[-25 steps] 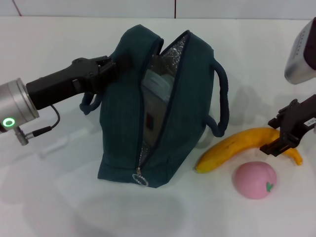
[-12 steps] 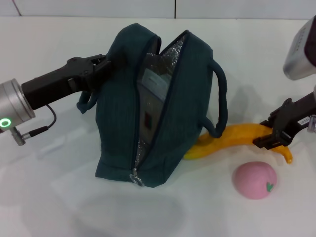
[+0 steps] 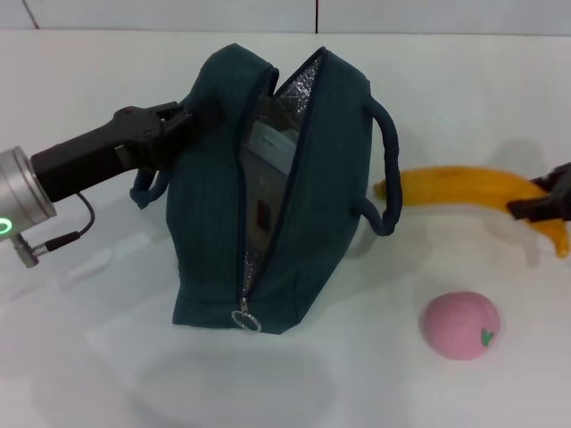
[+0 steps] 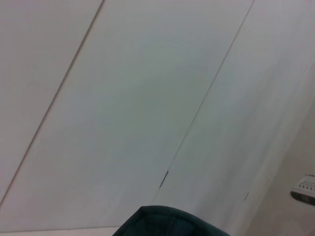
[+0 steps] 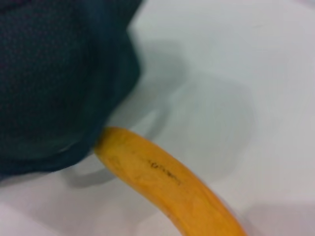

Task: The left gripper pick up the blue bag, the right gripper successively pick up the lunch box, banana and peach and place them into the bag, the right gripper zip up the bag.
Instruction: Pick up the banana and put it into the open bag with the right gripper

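L gripper (image 3: 183, 125) clamped on blue bag (image 3: 277, 196), frame centre; R gripper (image 3: 544, 205) grips banana (image 3: 473, 189), right edge.

White tabletop (image 3: 80, 374): smooth, matte, fills nearly the whole head view; soft grey shadows lie on it, with a broad faint one near the front edge. Light: diffuse and even, from above, no hard highlights.

Back wall (image 3: 178, 13): pale panels in a narrow strip along the top of the head view, meeting the tabletop in a straight horizontal line. 2 seams (image 3: 317, 14) show there, 1 slanted at far left, 1 vertical and dark near the middle.

White panelled surface (image 4: 123, 98): fills the left wrist view, crossed by thin diagonal joints (image 4: 206, 103).
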Motion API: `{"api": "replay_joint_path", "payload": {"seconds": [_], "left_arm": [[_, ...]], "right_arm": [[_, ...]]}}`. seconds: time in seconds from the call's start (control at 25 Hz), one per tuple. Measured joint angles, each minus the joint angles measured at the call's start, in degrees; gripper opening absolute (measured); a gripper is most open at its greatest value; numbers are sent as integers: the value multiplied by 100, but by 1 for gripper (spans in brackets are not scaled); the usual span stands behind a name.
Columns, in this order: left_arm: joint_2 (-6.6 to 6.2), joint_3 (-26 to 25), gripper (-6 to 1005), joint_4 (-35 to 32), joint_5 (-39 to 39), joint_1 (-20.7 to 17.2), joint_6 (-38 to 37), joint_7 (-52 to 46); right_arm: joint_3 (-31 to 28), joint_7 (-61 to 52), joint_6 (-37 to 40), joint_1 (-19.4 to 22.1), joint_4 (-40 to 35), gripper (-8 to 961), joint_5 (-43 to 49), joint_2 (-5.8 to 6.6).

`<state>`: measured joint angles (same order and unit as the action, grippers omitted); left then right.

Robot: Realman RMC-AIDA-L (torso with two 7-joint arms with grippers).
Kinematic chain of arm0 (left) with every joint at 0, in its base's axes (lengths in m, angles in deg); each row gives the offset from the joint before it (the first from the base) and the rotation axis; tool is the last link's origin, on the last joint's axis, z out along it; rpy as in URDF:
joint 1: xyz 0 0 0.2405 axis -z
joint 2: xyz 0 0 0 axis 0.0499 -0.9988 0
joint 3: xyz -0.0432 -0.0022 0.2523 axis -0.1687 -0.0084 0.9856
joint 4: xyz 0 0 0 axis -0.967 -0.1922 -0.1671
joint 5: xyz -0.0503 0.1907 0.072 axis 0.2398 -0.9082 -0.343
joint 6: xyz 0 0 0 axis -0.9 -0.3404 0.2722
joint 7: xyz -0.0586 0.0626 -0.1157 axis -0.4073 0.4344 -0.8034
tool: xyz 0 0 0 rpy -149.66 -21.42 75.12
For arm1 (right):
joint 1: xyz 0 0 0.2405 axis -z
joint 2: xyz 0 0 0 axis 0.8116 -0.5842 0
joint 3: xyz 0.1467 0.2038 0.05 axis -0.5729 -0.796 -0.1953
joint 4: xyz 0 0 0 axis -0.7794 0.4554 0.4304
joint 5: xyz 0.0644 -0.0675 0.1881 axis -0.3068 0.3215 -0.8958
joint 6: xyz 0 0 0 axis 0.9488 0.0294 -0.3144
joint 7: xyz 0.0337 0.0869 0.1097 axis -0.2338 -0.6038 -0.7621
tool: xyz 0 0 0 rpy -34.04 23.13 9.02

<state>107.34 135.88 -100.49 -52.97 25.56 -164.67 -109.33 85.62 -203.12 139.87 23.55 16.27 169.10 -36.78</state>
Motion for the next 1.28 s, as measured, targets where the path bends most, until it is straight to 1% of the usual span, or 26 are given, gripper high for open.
{"api": "replay_joint_path", "payload": {"seconds": [0.16,0.24,0.32,0.44,0.48,0.6,0.68,0.76,0.88,1.08,1.2,1.28], "left_arm": [[2,-1,39,0,14,-11,0,30],[9,-1,39,0,66,-13,-1,110],[19,-1,39,0,116,-17,-55,193],[11,-1,39,0,128,-21,-408,350],[4,-1,39,0,126,-21,-559,440],[-1,4,39,0,105,-20,-950,731],[-1,20,39,8,93,-6,-1004,734],[0,27,39,100,87,28,-1011,713],[-7,13,39,213,88,59,-1013,708],[-16,-1,39,237,122,65,-996,704],[-21,-55,39,238,134,71,-985,702],[-13,-113,39,240,134,74,-983,701]], "right_arm": [[-780,59,-8,152,26,449,-176,5],[-1067,155,-115,281,46,449,-502,1],[-1207,316,-264,440,65,449,-1008,-5],[-1258,794,-416,655,71,449,-1968,-5],[-1244,1083,-413,708,73,449,-2422,-3],[-1201,1687,-284,750,73,449,-3119,3],[-1159,1992,-105,689,21,449,-3318,6],[-1063,2138,87,558,-111,449,-3308,26],[-818,2150,354,261,-465,449,-2974,80],[-565,2059,853,-187,-1276,449,-2231,84],[-308,1916,1023,-512,-1701,450,-1725,84],[-21,1877,1116,-774,-1903,450,-1363,83]]}}
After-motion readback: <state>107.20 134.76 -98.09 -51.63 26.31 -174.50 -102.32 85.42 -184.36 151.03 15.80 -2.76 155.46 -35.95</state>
